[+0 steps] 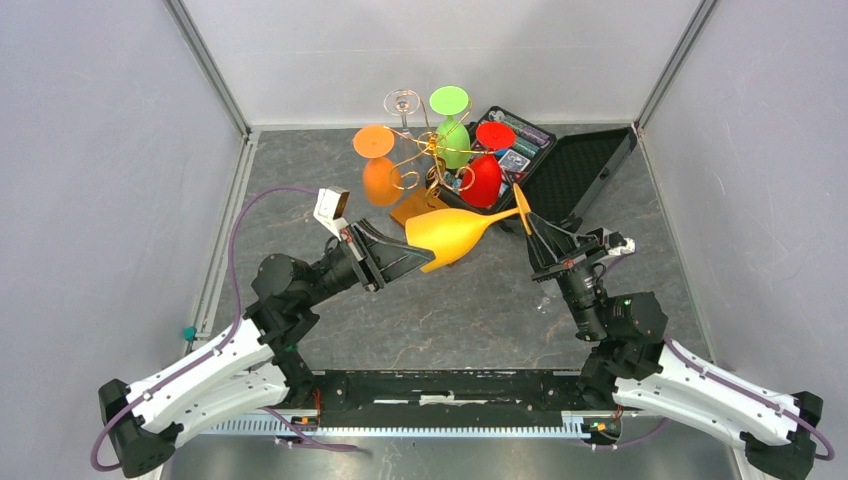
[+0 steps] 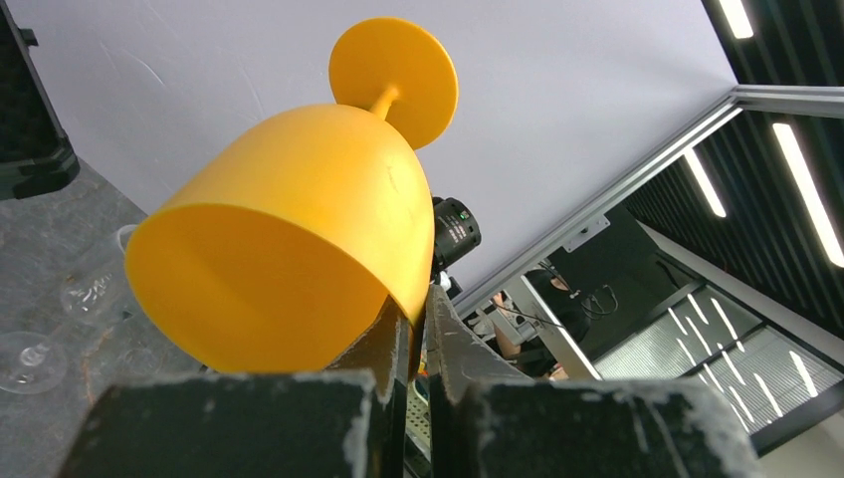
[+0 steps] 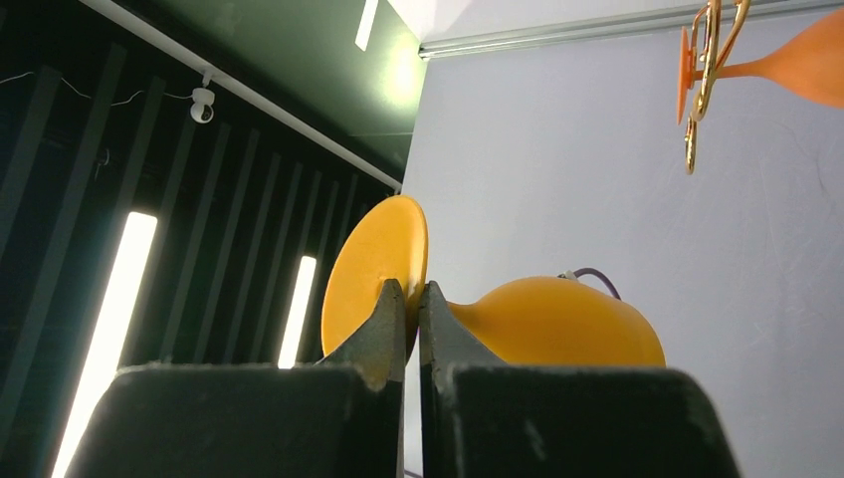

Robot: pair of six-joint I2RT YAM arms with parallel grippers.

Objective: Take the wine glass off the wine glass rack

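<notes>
Above the grey table (image 1: 430,320), in front of the wine glass rack (image 1: 428,160), the yellow wine glass (image 1: 455,235) lies almost horizontal in the air, held between the 2 arms and free of the gold wires. The left gripper (image 1: 420,262) is closed down to a thin slit on the rim of the bowl; in the left wrist view its fingers (image 2: 383,349) pinch the bowl wall at the lower edge of the opening. The right gripper (image 1: 526,224) is also nearly closed, with its fingers (image 3: 383,329) clamped on the edge of the round foot. On the rack, 4 other glasses hang upside down: an orange glass (image 1: 378,165), a clear glass (image 1: 403,103), a green glass (image 1: 452,125) and a red glass (image 1: 487,170). An open black case (image 1: 575,175) lies just behind the rack, to the right.
</notes>
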